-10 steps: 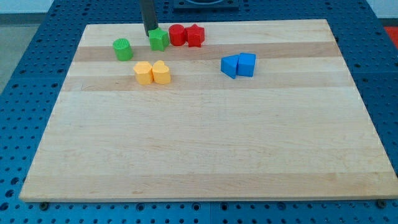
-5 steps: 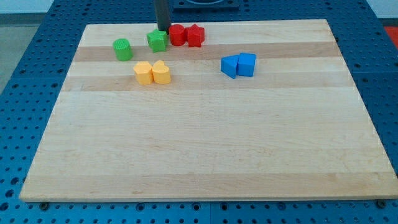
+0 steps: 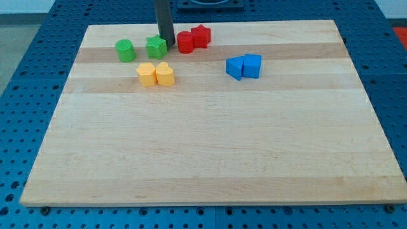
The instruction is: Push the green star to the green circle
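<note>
The green star [image 3: 156,46] sits near the view's top left of the wooden worktop [image 3: 210,140], just to the view's right of the green circle [image 3: 125,50], the two close but with a sliver of bare wood between them. My tip [image 3: 170,44] stands on the star's right side, touching it or nearly so, wedged between the star and the red circle [image 3: 185,42]; I judge it is placed there because a push from that side sends the star toward the view's left, straight at the green circle. I carry no hand, only the dark rod, so there is nothing to open or close and nothing is gripped. The red circle lies just to the right of my tip, with a red star [image 3: 201,35] touching it on its upper right. Below the green pair, two yellow blocks [image 3: 156,74] rest side by side and touching; their exact shapes I cannot make out. Further to the view's right, well apart from my work, two blue blocks [image 3: 243,67] sit together, one looking like a cube. No containers are on the worktop, so nothing is held in anything. By my reckoning the task is nearly done: a short further push leftward should close the gap.
</note>
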Motion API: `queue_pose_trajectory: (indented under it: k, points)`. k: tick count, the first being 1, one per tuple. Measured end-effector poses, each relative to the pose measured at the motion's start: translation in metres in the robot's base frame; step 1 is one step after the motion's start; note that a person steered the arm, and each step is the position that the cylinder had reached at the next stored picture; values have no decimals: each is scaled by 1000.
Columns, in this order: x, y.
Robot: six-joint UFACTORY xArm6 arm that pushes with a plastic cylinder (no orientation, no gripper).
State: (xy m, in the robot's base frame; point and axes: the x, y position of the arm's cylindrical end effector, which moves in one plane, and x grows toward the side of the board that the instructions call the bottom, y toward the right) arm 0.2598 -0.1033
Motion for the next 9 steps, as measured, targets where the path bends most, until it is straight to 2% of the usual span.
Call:
queue_pose_trajectory:
  k: [5, 9]
  points:
    - [58, -4]
    - [58, -35]
